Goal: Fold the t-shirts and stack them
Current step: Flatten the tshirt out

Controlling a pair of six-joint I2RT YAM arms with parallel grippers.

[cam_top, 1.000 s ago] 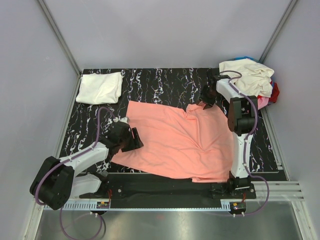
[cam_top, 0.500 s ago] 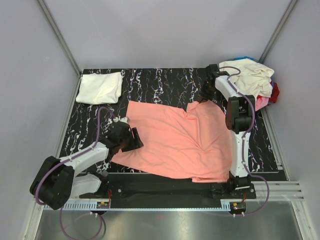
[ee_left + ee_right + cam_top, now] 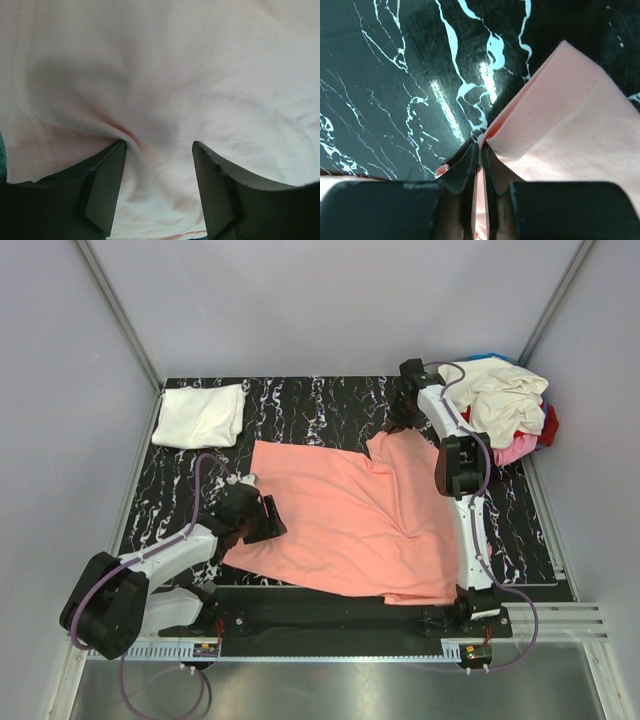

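My right claw [image 3: 480,146] pinched tight on salmon shirt [image 3: 340,510] sleeve edge, upper right, likely to stretch it flat. My left claw [image 3: 159,145] spread wide, pressing cloth lower left as anchor. Shirt lies centre frame.

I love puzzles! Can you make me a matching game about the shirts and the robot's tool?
Things:
1. salmon-pink t-shirt
2. white t-shirt
3. pile of t-shirts
4. right tool

Places or states:
A. heaped in the far right corner
B. folded in the far left corner
C. spread out in the middle
D. pinched shut on a pink cloth edge

Right pairs: 1-C, 2-B, 3-A, 4-D
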